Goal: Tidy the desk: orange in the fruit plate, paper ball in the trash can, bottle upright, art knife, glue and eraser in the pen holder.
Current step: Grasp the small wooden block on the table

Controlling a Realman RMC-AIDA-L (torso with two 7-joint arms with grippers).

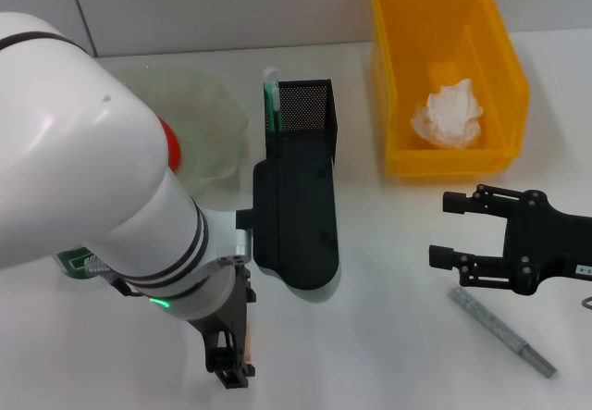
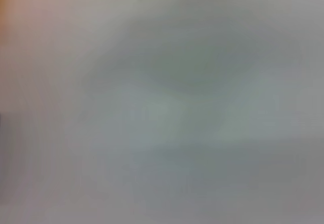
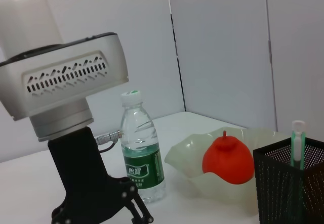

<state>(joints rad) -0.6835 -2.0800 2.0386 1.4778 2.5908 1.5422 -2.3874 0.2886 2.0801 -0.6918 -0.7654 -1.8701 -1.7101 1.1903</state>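
The orange (image 3: 228, 158) lies in the pale-green fruit plate (image 1: 217, 118). The paper ball (image 1: 450, 114) rests inside the yellow trash can (image 1: 400, 77). The bottle (image 3: 142, 158) stands upright beside the left arm. The mint-green art knife (image 1: 271, 100) sticks up out of the black mesh pen holder (image 1: 310, 114). The grey glue stick (image 1: 504, 332) lies flat on the desk just below my open right gripper (image 1: 450, 230). My left gripper (image 1: 231, 366) points down at the desk's front edge, with a tan sliver of the eraser (image 1: 251, 338) right beside it. The left wrist view is a featureless blur.
My bulky white left arm (image 1: 83, 169) covers much of the desk's left side and part of the plate. Its black wrist housing (image 1: 296, 216) hangs just in front of the pen holder. A wall runs along the back.
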